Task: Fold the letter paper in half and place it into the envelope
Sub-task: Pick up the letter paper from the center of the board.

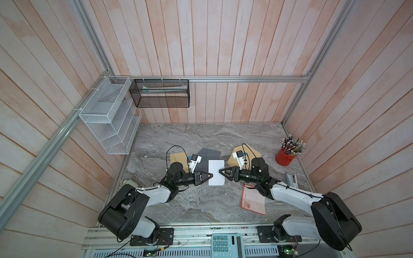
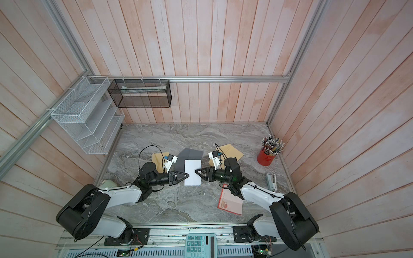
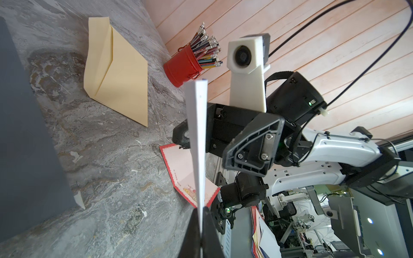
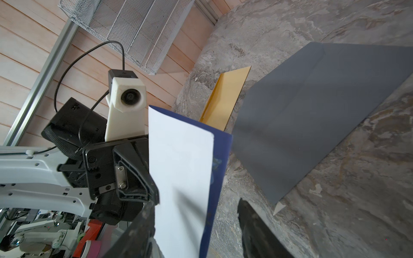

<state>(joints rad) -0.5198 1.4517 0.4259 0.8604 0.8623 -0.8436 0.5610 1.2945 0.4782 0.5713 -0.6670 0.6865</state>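
Two robot arms meet at a folded white letter paper (image 1: 216, 165) above a marbled surface (image 1: 201, 201).
The left gripper (image 1: 211, 175) has its fingers clamped on the paper's left edge and holds it off the surface. The right gripper (image 1: 220, 171) has its fingers apart around the opposite edge. A grey envelope (image 1: 210, 153) lies flat just behind, partly hidden by the paper. Tan envelopes (image 1: 177, 157) lie beneath both wrists, and a red-bordered card (image 1: 253, 201) and a red pencil cup (image 1: 285, 157) sit to the right.
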